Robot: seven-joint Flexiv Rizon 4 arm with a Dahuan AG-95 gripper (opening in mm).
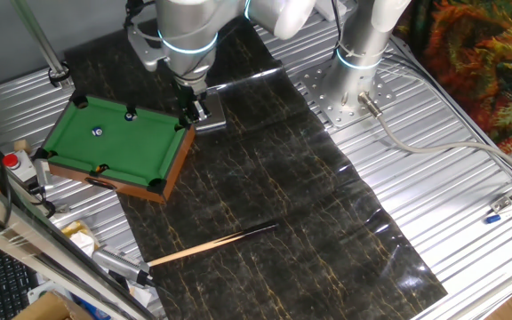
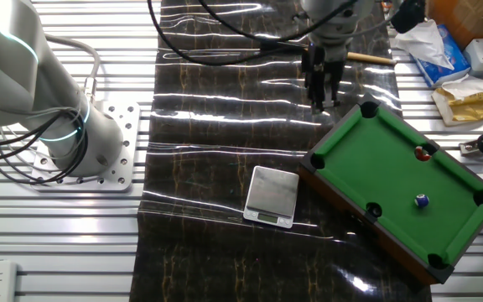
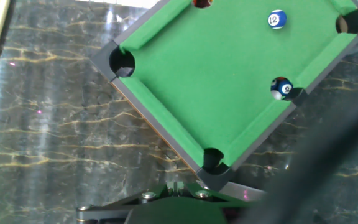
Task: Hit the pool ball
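Note:
A small pool table [image 1: 69, 133] with green felt stands at the left of the dark mat. On the felt are a blue-and-white striped ball [image 3: 277, 18] [image 1: 97, 132] and a dark blue ball [image 3: 281, 87] [image 1: 131, 114] next to a side pocket. A red ball [image 2: 423, 153] rests by another pocket. The wooden cue [image 1: 212, 244] lies on the mat well away from the table. My gripper [image 1: 189, 114] [image 2: 321, 102] [image 3: 176, 185] hangs just outside the table's corner pocket [image 3: 212, 159], shut with nothing in it.
A small silver scale [image 2: 272, 195] lies on the mat beside the table's long side. The arm's base [image 1: 349, 98] is bolted at the back. Boxes and loose items [image 2: 455, 59] crowd the table edge beyond the pool table.

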